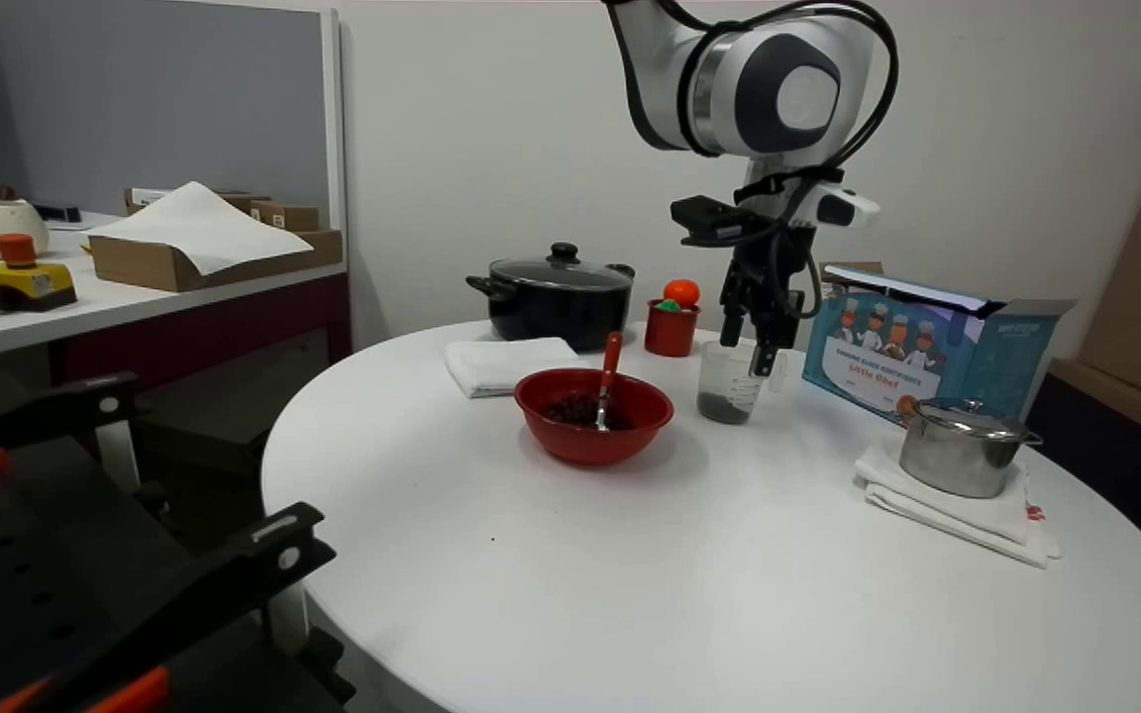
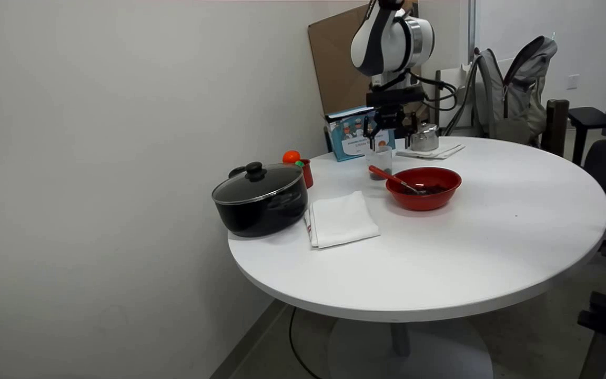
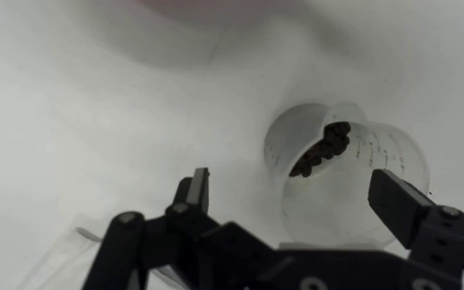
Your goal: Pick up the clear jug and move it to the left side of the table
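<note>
The clear jug (image 1: 721, 388) stands upright on the round white table (image 1: 689, 584), beside the red bowl. It also shows in an exterior view (image 2: 380, 159), partly behind the bowl. In the wrist view the jug (image 3: 332, 213) has a spout, measure marks and dark bean-like bits at its bottom. My gripper (image 1: 749, 349) is open and points down just above the jug. In the wrist view the gripper (image 3: 290, 177) is off-centre: its right finger overlaps the jug's mouth, while its left finger is out over the table. Whether a finger touches the jug I cannot tell.
The red bowl (image 1: 592, 441) with a spoon stands close to the jug. A black pot (image 1: 561, 302), a red cup (image 1: 671, 330) and a folded white cloth (image 1: 511, 364) lie behind. A blue box (image 1: 887, 342) and a silver pot (image 1: 962, 456) on cloths stand on the other side.
</note>
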Motion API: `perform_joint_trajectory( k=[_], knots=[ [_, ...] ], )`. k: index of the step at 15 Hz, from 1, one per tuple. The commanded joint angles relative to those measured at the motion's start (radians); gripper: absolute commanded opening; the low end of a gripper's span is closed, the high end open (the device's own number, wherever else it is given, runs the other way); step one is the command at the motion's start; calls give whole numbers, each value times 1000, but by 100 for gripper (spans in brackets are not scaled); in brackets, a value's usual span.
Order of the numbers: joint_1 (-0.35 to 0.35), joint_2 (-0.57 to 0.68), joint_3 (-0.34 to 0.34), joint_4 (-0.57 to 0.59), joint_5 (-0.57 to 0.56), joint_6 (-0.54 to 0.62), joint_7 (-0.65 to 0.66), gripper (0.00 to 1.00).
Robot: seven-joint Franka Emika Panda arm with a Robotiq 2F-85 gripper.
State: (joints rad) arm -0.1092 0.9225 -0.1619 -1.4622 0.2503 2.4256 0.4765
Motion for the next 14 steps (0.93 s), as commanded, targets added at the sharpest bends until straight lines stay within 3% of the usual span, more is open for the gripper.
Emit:
perform_joint_trajectory(
  k=[1,2,4,10,14],
  knots=[
    [3,52,-26,75,-26,-62,37,75],
    [2,55,-30,77,-29,-67,34,74],
    [4,40,-37,51,-41,-53,16,60],
    [-8,-123,7,-119,-48,5,-118,13],
    [-40,-266,79,-261,-30,-81,-274,0]
  ],
)
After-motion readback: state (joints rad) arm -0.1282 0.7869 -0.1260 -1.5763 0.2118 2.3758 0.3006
